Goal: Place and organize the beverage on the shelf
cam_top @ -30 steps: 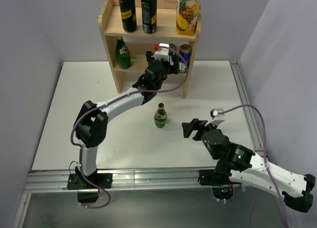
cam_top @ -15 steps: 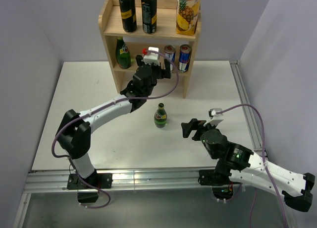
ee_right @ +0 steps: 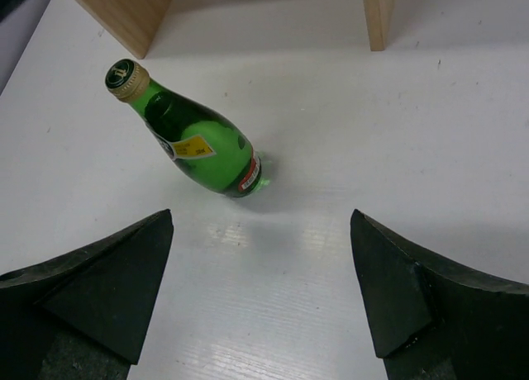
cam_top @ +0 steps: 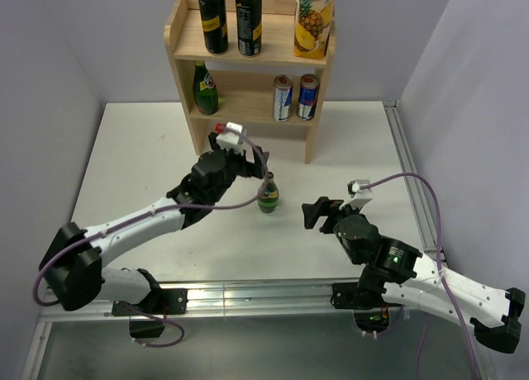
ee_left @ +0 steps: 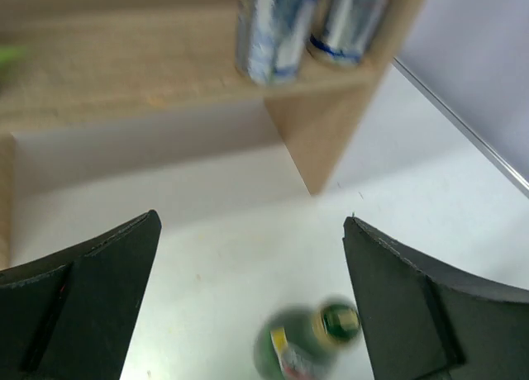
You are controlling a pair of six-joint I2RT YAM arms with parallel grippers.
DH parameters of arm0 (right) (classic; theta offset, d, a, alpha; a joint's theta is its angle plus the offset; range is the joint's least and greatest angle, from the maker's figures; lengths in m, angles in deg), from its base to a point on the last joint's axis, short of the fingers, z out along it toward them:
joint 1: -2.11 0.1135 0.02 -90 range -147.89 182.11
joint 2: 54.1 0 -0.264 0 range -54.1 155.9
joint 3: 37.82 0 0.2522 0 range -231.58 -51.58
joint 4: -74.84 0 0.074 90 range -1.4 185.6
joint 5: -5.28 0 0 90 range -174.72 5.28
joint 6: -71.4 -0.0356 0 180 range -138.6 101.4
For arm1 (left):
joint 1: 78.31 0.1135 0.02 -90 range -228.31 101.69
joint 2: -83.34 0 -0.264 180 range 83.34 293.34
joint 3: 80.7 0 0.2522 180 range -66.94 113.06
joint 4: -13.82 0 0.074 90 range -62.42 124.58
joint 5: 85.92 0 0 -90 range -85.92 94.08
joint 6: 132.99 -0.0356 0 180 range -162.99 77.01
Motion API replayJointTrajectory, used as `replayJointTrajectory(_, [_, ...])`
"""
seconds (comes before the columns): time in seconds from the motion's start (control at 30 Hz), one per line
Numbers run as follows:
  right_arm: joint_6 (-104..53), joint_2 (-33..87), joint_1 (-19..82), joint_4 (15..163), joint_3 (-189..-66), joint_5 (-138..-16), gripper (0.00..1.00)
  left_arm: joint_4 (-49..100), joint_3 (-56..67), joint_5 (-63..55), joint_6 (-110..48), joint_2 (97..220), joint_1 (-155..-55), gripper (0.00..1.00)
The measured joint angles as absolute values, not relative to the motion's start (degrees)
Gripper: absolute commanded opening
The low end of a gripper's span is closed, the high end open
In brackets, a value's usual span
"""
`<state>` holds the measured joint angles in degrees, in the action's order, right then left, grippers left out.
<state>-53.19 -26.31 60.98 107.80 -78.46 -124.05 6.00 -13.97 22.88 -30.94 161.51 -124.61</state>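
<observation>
The wooden shelf [cam_top: 183, 49] stands at the back. Two black cans [cam_top: 212, 16] are on its top tier. A green bottle [cam_top: 205, 89] and two blue-and-silver cans [cam_top: 283, 97] stand on its lower tier; the cans also show in the left wrist view [ee_left: 273, 25]. A second green bottle [cam_top: 267, 192] stands upright on the table. My left gripper [cam_top: 254, 172] is open and empty just above and left of it; the bottle is blurred low between the fingers [ee_left: 306, 347]. My right gripper [cam_top: 310, 214] is open and empty to the right of the bottle [ee_right: 194, 136].
A pineapple juice carton [cam_top: 314, 16] stands at the right end of the top tier. The shelf's side panels [ee_right: 378, 16] reach the table behind the bottle. A metal rail [cam_top: 409, 173] runs along the table's right edge. Grey walls close in both sides.
My left gripper has pulled back from the shelf's lower tier towards the near side, leaving both blue-and-silver cans standing there, and is now over the bottle on the table. The right arm has barely moved.
</observation>
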Motion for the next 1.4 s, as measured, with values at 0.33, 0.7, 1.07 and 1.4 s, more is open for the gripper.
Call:
replayJointTrajectory(0.33, [-53.21, -25.76, 60.94, 107.08, -78.15, -123.57, 0.95, 2.96, -29.27, 17.18, -27.59, 150.46, -131.6, 0.99])
replayJointTrajectory(0.7, [-53.21, -25.83, 60.94, 107.04, -78.13, -123.05, 0.95, -10.76, -35.72, 17.44, -27.2, 160.73, -134.14, 0.98])
replayJointTrajectory(1.07, [-53.21, -26.15, 60.94, 107.04, -78.13, -123.03, 0.95, -22.13, -34.67, 20.24, -27.9, 175.15, -134.16, 0.97])
replayJointTrajectory(1.4, [-53.21, -25.8, 60.72, 107.04, -78.13, -122.61, 0.95, -31.51, -34.45, 23.08, -28.12, 183.87, -134.18, 0.96])
